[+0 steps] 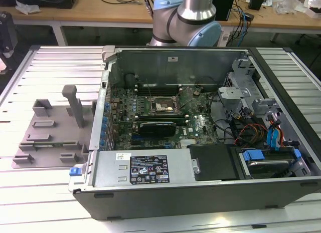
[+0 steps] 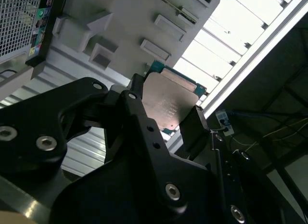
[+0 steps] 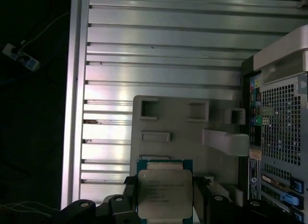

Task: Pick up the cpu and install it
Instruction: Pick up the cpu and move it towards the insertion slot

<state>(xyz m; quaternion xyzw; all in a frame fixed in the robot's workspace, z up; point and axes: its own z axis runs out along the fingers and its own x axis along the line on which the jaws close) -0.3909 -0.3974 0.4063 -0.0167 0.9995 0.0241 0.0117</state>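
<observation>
The cpu point(image 3: 163, 192) is a flat square chip with a silver top and a green rim. My gripper point(image 3: 163, 196) is shut on it, a black finger pressing on each of two opposite edges. In the second wrist view the cpu point(image 2: 168, 101) sits tilted between the fingers point(image 2: 137, 96) of the gripper point(image 2: 168, 111). It hangs well above the grey holder tray point(image 3: 173, 118) on the slatted table. In the exterior view the open computer case point(image 1: 281, 185) lies on the table, with the black socket frame point(image 1: 161, 106) on its green motherboard.
The grey holder tray point(image 1: 50, 133), with an upright post point(image 1: 75, 105), stands at the exterior view's left of the case. The case's perforated rear panel point(image 3: 279, 123) borders the tray. The table's metal edge point(image 3: 74, 98) drops to a dark floor. Cables and drive bays point(image 1: 266, 138) fill the case's right side.
</observation>
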